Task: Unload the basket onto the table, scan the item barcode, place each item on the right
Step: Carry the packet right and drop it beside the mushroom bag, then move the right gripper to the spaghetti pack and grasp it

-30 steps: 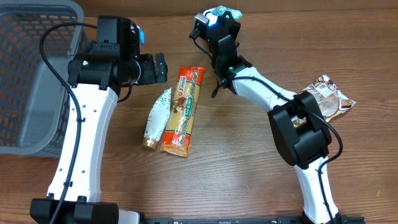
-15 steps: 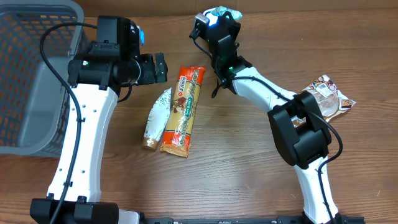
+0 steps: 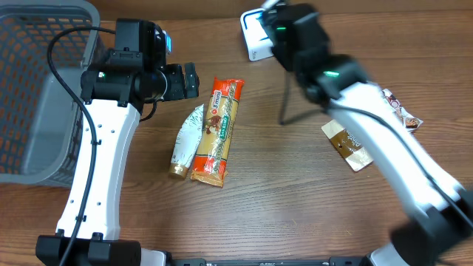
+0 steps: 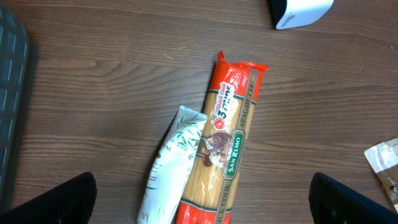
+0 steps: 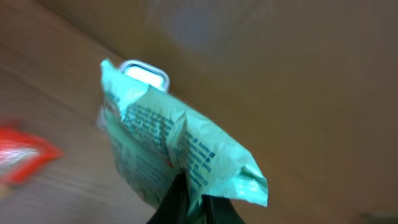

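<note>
One packet [image 5: 174, 149] is up: your right claw [image 5: 189, 200] is clenched on its lower edge, holding it in the air close by the scanner [image 5: 144, 71]. Next, I judge, you must carry the packet away to the right and let it go by the other packets. Your left claw [image 4: 199, 202] hangs fully released, grasping nothing, over the spaghetti [image 4: 227, 143] near the scanner.
</note>
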Controlling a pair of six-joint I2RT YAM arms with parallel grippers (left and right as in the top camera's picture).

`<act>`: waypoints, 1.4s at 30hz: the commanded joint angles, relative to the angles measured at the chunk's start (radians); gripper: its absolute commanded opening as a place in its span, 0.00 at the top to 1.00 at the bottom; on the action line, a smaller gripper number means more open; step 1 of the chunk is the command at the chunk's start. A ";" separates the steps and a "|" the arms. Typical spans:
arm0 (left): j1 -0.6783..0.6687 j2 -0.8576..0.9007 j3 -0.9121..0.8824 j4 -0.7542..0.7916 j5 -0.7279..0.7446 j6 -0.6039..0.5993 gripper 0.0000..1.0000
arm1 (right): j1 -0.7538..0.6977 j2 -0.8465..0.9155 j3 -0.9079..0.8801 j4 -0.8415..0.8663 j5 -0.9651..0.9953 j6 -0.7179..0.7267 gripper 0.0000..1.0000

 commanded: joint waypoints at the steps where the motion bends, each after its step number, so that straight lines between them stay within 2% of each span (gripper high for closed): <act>1: -0.002 -0.013 0.018 0.000 -0.003 0.016 0.00 | -0.111 -0.100 0.016 -0.142 -0.309 0.406 0.96; 4: -0.002 -0.013 0.018 0.000 -0.003 0.016 0.00 | -0.237 -0.137 0.016 -0.320 -0.460 0.505 0.96; 8: -0.002 -0.013 0.018 0.000 -0.003 0.016 0.00 | -0.409 -0.132 -0.010 -0.499 -0.492 0.505 0.96; 15: -0.002 -0.013 0.018 0.000 -0.003 0.016 0.00 | -0.652 -0.079 -0.210 -0.487 -0.491 0.509 0.96; 19: -0.002 -0.013 0.018 0.000 -0.003 0.016 0.00 | -0.758 -0.048 -0.355 -0.404 -0.491 0.509 0.96; 20: -0.002 -0.013 0.018 0.000 -0.003 0.016 0.00 | -0.776 -0.041 -0.384 -0.384 -0.491 0.509 0.94; 21: -0.002 -0.013 0.018 0.000 -0.003 0.016 0.00 | -0.786 -0.036 -0.399 -0.373 -0.491 0.509 0.87; 22: -0.002 -0.013 0.018 0.000 -0.003 0.016 0.00 | -0.795 -0.029 -0.412 -0.367 -0.491 0.509 0.74; 23: -0.002 -0.013 0.018 0.000 -0.003 0.016 0.00 | -0.804 -0.020 -0.422 -0.364 -0.491 0.509 0.67; 24: -0.002 -0.013 0.018 0.000 -0.003 0.016 0.00 | -0.811 -0.013 -0.426 -0.365 -0.491 0.509 0.67; 26: -0.002 -0.013 0.018 0.000 -0.003 0.016 0.00 | -0.819 -0.007 -0.426 -0.362 -0.491 0.509 0.57; 30: -0.002 -0.013 0.018 0.000 -0.003 0.016 0.00 | -0.820 -0.008 -0.381 -0.371 -0.492 0.509 0.49; 34: -0.002 -0.013 0.018 0.000 -0.003 0.016 0.00 | -0.806 -0.008 -0.257 -0.446 -0.537 0.509 0.44; 38: -0.002 -0.013 0.018 0.000 -0.003 0.016 0.00 | -0.752 -0.008 -0.144 -0.466 -0.755 0.509 0.41; 42: -0.002 -0.013 0.018 0.000 -0.003 0.016 0.00 | -0.644 -0.005 -0.154 -0.339 -1.088 0.509 0.29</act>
